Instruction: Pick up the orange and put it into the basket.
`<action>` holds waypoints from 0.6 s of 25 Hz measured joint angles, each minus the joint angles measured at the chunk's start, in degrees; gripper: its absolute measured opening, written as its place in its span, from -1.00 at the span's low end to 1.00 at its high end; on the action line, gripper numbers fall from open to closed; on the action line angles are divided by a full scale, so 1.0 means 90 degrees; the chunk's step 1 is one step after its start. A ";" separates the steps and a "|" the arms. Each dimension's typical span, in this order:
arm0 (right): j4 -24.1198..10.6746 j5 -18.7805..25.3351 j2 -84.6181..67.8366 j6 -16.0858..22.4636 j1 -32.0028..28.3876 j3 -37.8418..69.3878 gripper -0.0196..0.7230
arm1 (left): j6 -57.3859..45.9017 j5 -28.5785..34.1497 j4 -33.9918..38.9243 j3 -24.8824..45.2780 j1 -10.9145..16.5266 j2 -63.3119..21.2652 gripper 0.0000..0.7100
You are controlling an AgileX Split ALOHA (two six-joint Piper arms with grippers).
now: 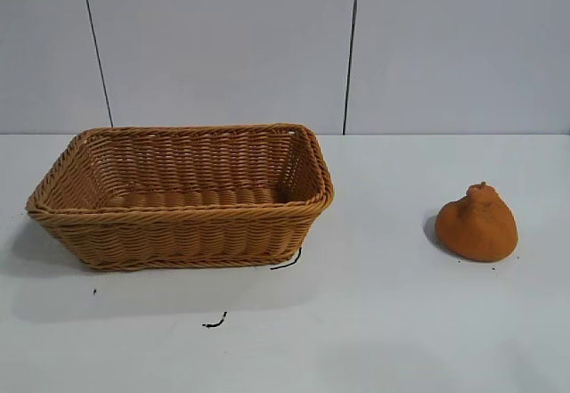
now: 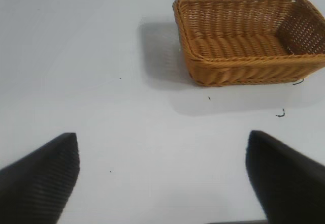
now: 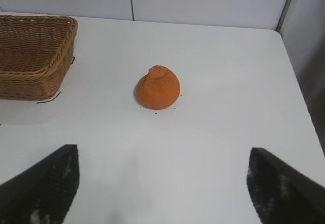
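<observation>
The orange is a dull-orange lump with a small nub on top, sitting on the white table at the right; it also shows in the right wrist view. The tan wicker basket stands at the left and is empty; it also shows in the left wrist view and the right wrist view. My right gripper is open and empty, well short of the orange. My left gripper is open and empty, away from the basket. Neither gripper shows in the exterior view.
The white table carries small dark scraps near the basket's front. A pale panelled wall stands behind the table. The table's edge and a side wall lie beyond the orange in the right wrist view.
</observation>
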 joint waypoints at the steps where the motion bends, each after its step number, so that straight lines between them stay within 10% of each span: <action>1: 0.0000 0.0000 0.0000 0.0000 0.0000 0.0000 0.79 | 0.0000 0.0000 0.0000 0.0000 0.0000 0.0000 0.80; 15: 0.0087 -0.0250 0.4278 0.0000 0.0000 -0.2070 0.79 | 0.0000 0.0000 0.0000 0.0000 0.0000 0.0000 0.80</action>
